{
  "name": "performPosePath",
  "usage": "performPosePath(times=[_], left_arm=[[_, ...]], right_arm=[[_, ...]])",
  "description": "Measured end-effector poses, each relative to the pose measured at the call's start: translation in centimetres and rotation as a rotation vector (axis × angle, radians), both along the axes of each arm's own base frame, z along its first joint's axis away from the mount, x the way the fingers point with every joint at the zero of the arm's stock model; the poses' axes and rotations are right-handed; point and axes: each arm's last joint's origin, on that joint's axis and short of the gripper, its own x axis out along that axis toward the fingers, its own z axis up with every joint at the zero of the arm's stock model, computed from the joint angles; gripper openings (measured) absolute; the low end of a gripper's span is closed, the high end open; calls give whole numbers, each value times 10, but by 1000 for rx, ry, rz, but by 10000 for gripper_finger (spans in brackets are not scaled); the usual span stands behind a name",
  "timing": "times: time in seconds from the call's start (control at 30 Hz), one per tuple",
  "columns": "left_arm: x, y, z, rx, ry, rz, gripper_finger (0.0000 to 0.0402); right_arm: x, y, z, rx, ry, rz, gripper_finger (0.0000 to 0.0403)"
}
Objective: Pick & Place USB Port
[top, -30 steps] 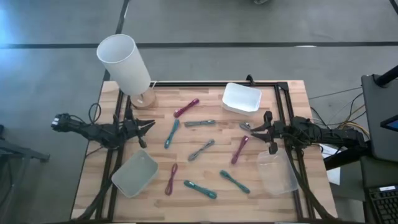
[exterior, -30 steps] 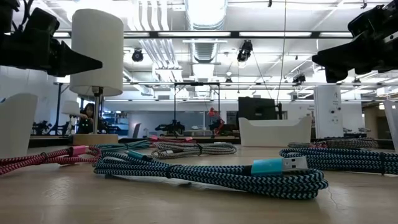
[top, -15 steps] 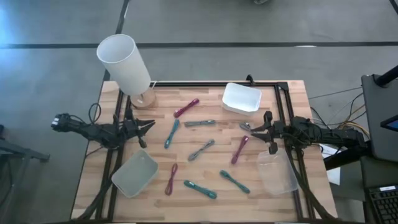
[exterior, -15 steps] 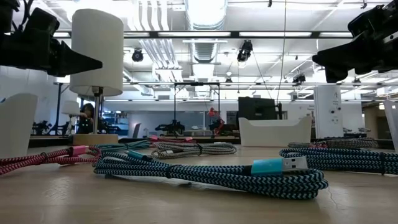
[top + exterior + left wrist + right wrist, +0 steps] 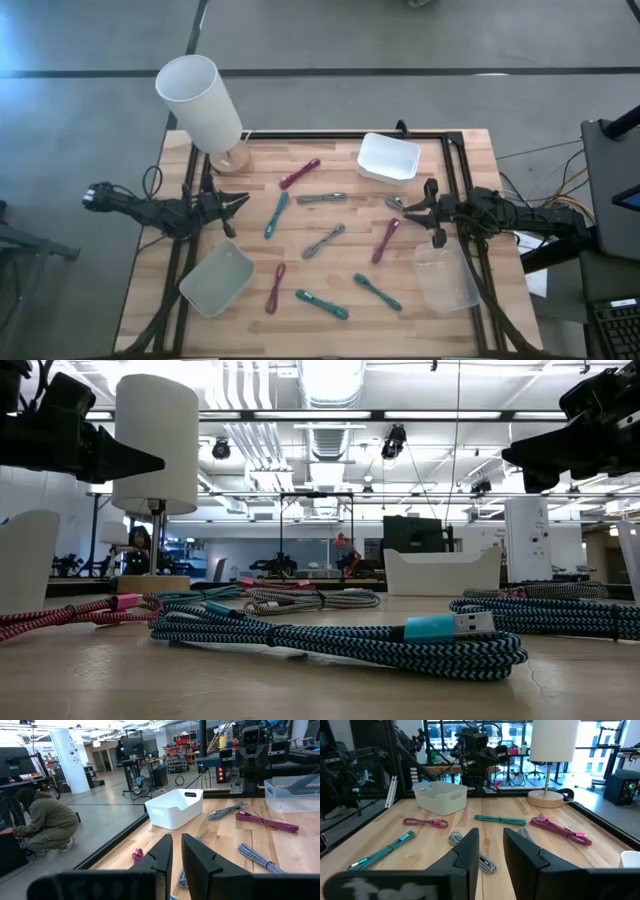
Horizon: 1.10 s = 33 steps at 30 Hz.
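Observation:
Several bundled USB cables lie flat on the wooden table: a pink one point(image 5: 300, 173), a teal one point(image 5: 276, 214), two grey ones point(image 5: 322, 199) point(image 5: 324, 240), a maroon one point(image 5: 386, 240), and more near the front edge, with a teal bundle point(image 5: 400, 640) closest in the low view. My left gripper point(image 5: 243, 203) point(image 5: 177, 840) hovers above the table's left side. Its fingers are a narrow gap apart and empty. My right gripper point(image 5: 400, 207) point(image 5: 491, 837) hovers at the right side, beside the maroon cable, also slightly open and empty.
A white bin point(image 5: 388, 158) stands at the far right, a pale grey bin point(image 5: 217, 278) at the near left, and a clear bin point(image 5: 445, 275) at the near right. A lamp point(image 5: 200, 100) stands on the far left corner. A person crouches in the room beyond point(image 5: 42, 820).

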Motion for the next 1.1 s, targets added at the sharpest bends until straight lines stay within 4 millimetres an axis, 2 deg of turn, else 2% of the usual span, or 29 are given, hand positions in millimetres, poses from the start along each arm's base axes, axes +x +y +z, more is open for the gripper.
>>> performPosePath(times=[0.43,0.87,1.1], left_arm=[[0,0,0,0,0,0,46],[0,0,0,0,0,0,46],[0,0,0,0,0,0,46]], right_arm=[[0,0,0,0,0,0,68],[0,0,0,-1,0,0,86],[0,0,0,-1,0,0,80]])
